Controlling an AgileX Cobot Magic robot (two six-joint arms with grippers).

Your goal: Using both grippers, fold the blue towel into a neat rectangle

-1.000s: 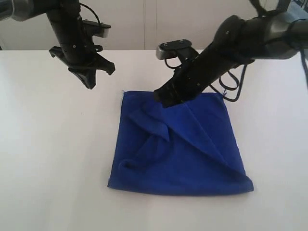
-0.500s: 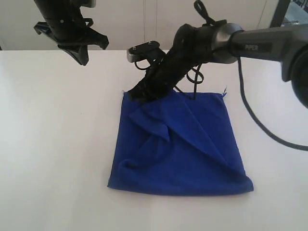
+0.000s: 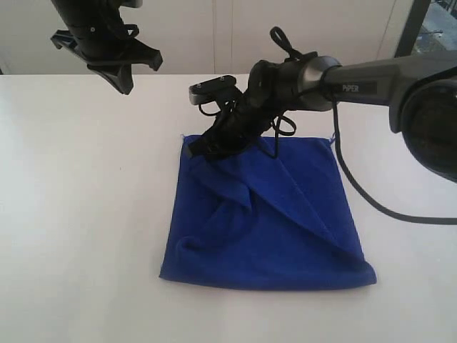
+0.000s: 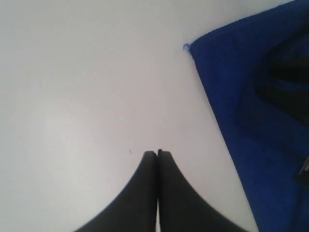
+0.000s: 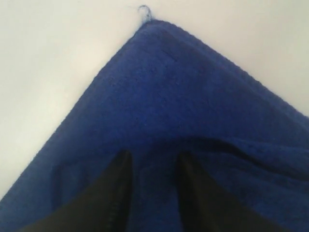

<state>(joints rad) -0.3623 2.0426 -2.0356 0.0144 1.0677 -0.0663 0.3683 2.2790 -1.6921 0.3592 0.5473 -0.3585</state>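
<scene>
Your right gripper [image 3: 203,148] sits low on the upper-left corner of the blue towel [image 3: 264,229]. Its fingers [image 5: 116,183] are parted, terry shows between them, and nothing looks pinched. Your left gripper [image 3: 120,77] hangs in the upper left of the exterior frame, closed tight on nothing and well apart from the cloth.

Watch the layers if you close here. A crease runs just ahead of the fingertips, so you may catch only the top ply, or a bunch of several. Lifting with one gripper alone would likely swing the towel askew, because the smooth white table [image 3: 71,214] gives it little to hold against. Folding over the slanted ridge [image 3: 314,214] and the rumpled flap [image 3: 214,214] would lock those wrinkles in. The loose thread [image 5: 143,10] at the corner could also snag a fingertip.

The towel is deep blue terry, soft and matte, with a short nap. Its outline is roughly square and lies at the centre of the frame. The ridge runs from upper middle to lower right. Both grippers are hard black, with tapered fingers.
</scene>
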